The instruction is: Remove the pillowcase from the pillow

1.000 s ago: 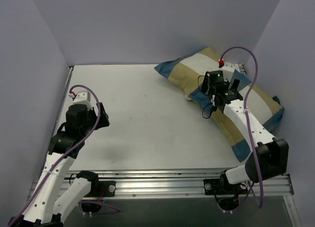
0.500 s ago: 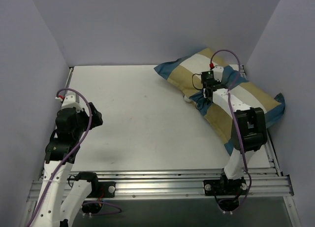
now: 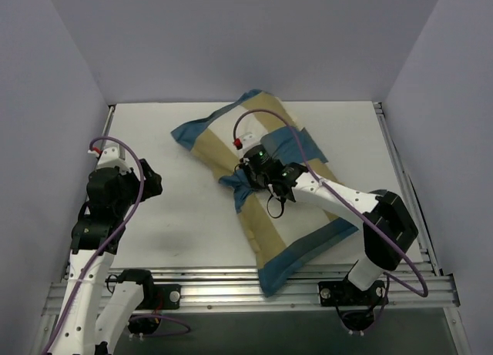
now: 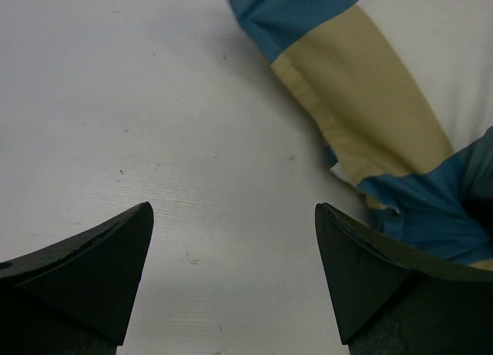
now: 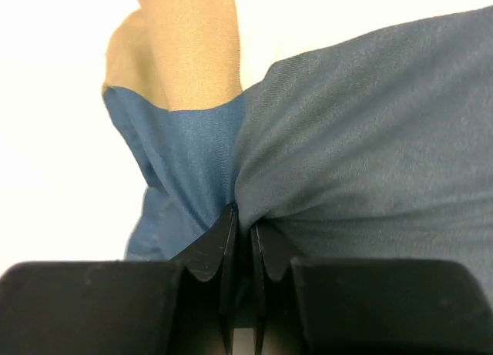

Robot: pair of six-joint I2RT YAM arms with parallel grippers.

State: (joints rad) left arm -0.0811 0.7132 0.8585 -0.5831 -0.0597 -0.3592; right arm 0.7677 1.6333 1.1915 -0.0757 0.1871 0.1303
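The pillowcase (image 3: 296,236), in blue, tan and cream blocks, lies plump and diagonal across the middle of the table. The pillow is hidden inside it. My right gripper (image 3: 248,178) is shut on a bunched fold of the cover's blue fabric (image 5: 362,139) at its left side. In the right wrist view the fingers (image 5: 243,224) pinch that fold between them. My left gripper (image 3: 150,183) hangs open over bare table at the left. Its fingertips (image 4: 233,207) stand wide apart with nothing between them, and a corner of the pillowcase (image 4: 370,93) lies beyond them to the right.
Pale purple walls close the table (image 3: 169,216) in at the left, back and right. A metal rail (image 3: 246,282) with both arm bases runs along the near edge. A purple cable loops above each arm.
The right gripper shut on the pillowcase and dragged the whole bundle from the far right corner to the middle of the table. The left arm drew back slightly to the left.
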